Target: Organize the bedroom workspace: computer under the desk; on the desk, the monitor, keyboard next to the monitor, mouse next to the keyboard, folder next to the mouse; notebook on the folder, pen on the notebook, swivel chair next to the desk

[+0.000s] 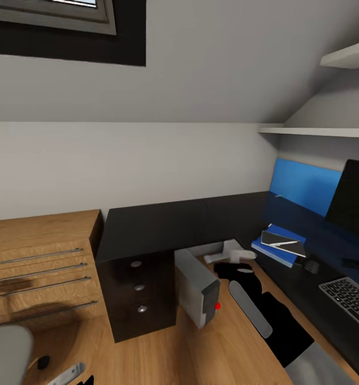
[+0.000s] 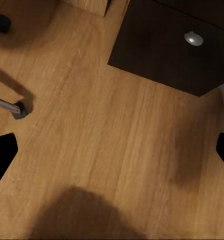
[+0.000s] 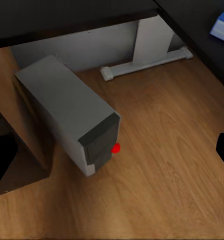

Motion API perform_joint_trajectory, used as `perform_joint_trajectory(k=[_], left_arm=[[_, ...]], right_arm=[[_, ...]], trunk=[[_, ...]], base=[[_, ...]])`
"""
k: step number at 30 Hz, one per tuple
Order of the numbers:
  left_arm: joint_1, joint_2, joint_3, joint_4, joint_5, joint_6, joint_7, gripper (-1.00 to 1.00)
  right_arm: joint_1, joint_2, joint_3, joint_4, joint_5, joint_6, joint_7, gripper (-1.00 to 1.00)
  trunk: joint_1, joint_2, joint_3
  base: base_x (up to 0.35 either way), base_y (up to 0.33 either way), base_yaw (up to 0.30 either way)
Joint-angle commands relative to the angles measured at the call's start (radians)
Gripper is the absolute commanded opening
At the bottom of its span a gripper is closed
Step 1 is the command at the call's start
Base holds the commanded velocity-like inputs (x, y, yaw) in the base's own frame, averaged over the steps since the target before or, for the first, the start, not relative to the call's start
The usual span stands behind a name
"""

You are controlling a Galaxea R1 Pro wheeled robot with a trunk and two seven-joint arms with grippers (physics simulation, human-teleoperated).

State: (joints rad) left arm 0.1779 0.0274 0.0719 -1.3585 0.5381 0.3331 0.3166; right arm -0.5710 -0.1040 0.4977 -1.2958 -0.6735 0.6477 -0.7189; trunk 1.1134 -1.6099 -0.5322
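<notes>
Grey computer [image 1: 198,289] on floor mid-frame, part under table [image 1: 158,227]. Folder [image 1: 275,250], notebook [image 1: 282,240], pen [image 1: 282,244] stacked right, keyboard [image 1: 350,300] lower right. Pincers' spread: wide open. Risk: base nudging computer out, chair castor [image 2: 19,110] snagging.

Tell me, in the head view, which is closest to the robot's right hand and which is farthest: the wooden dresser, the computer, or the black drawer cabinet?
1. Computer, on the floor just left of the right hand.
2. Black drawer cabinet, beyond the computer.
3. Wooden dresser, far left.
</notes>
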Motion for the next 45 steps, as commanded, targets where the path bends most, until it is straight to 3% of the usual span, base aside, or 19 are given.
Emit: perform_joint_trajectory(k=[1, 4, 5, 8, 9, 12, 13, 17, 18, 22, 27, 28, 29, 32, 34, 38, 39, 45], left_arm=[[0.000, 0.000, -0.001, -0.001, 0.010, 0.003, 0.007, 1.00], [0.000, 0.001, 0.000, 0.003, 0.010, 0.003, 0.007, 1.00], [0.000, 0.001, 0.000, 0.006, 0.009, 0.004, 0.006, 1.00], [0.000, 0.002, 0.000, 0.006, 0.007, 0.004, 0.006, 1.00], [0.000, 0.002, 0.002, 0.007, 0.006, 0.004, 0.006, 1.00], [0.000, 0.002, 0.003, 0.007, 0.006, 0.003, 0.006, 1.00], [0.000, 0.001, 0.002, 0.007, 0.006, 0.003, 0.007, 1.00], [0.000, 0.001, 0.001, 0.007, 0.005, 0.002, 0.008, 1.00], [0.000, 0.001, 0.001, 0.007, 0.005, 0.002, 0.009, 1.00], [0.000, 0.001, 0.001, 0.007, 0.005, 0.001, 0.010, 1.00], [0.000, 0.001, 0.001, 0.008, 0.008, -0.001, 0.011, 1.00], [0.000, 0.000, 0.000, 0.058, 0.009, -0.003, 0.011, 1.00], [0.000, 0.000, 0.001, 0.104, 0.007, -0.004, 0.012, 1.00], [0.000, 0.000, 0.001, 0.144, 0.006, -0.012, 0.012, 1.00], [0.000, 0.000, 0.001, 0.197, 0.005, -0.059, 0.011, 1.00], [0.000, 0.000, -0.002, 0.274, 0.006, -0.153, 0.009, 1.00], [0.000, 0.001, -0.016, 0.406, 0.000, -0.282, 0.009, 1.00], [0.000, -0.001, -0.018, 0.445, -0.045, -0.320, 0.009, 1.00]], right_arm=[[-0.001, -0.001, 0.004, 0.002, -0.008, -0.002, -0.010, 1.00], [-0.001, 0.004, 0.016, 0.013, -0.008, -0.018, -0.010, 1.00], [-0.001, 0.031, 0.050, 0.025, -0.005, -0.060, -0.011, 1.00], [0.004, 0.042, 0.083, 0.060, -0.004, -0.088, -0.011, 1.00], [0.022, 0.047, 0.142, 0.127, -0.001, -0.128, -0.010, 1.00], [0.031, 0.047, 0.199, 0.169, 0.002, -0.179, -0.010, 1.00], [0.035, 0.047, 0.238, 0.193, 0.002, -0.221, -0.011, 1.00], [0.044, 0.047, 0.311, 0.255, 0.003, -0.305, -0.011, 1.00], [0.047, 0.048, 0.345, 0.292, 0.003, -0.344, -0.011, 1.00], [0.052, 0.051, 0.417, 0.401, 0.002, -0.452, -0.010, 1.00], [0.056, 0.055, 0.452, 0.516, 0.000, -0.574, -0.007, 1.00], [0.076, 0.069, 0.466, 0.650, 0.000, -0.678, 0.036, 1.00], [0.084, 0.076, 0.469, 0.724, 0.001, -0.720, 0.081, 1.00], [0.088, 0.085, 0.471, 0.798, 0.001, -0.762, 0.132, 1.00], [0.091, 0.107, 0.471, 0.906, 0.002, -0.824, 0.198, 1.00], [0.092, 0.125, 0.471, 1.014, 0.002, -0.891, 0.248, 1.00], [0.094, 0.137, 0.470, 1.128, -0.002, -0.991, 0.282, 1.00], [0.101, 0.138, 0.468, 1.204, -0.004, -1.060, 0.313, 1.00]], trunk=[[0.000, -0.001, -0.001], [0.000, -0.001, -0.001], [0.000, -0.001, -0.001], [0.000, -0.001, -0.001], [-0.004, 0.006, 0.002], [-0.016, 0.027, 0.012], [-0.020, 0.034, 0.015], [-0.035, 0.062, 0.027], [-0.039, 0.069, 0.030], [-0.054, 0.097, 0.043], [-0.073, 0.132, 0.059], [-0.077, 0.139, 0.062], [-0.081, 0.146, 0.065], [-0.092, 0.167, 0.074], [-0.100, 0.181, 0.081], [-0.115, 0.209, 0.093], [-0.119, 0.216, 0.096], [-0.142, 0.258, 0.115]], base=[[-0.231, -0.239, 0.000], [-0.195, -0.261, 0.000], [-0.066, -0.101, 0.000], [-0.038, -0.058, 0.000], [-0.011, -0.017, 0.000], [-0.007, -0.011, 0.000], [-0.004, -0.006, 0.000], [-0.002, -0.003, 0.000], [-0.001, -0.001, 0.000], [0.000, 0.000, 0.000], [0.000, 0.000, 0.000], [0.000, 0.000, 0.000], [0.000, 0.000, 0.000], [0.000, 0.000, 0.000], [0.000, 0.000, 0.000], [0.000, 0.000, 0.000], [0.000, 0.000, 0.000], [0.000, 0.000, 0.000]])
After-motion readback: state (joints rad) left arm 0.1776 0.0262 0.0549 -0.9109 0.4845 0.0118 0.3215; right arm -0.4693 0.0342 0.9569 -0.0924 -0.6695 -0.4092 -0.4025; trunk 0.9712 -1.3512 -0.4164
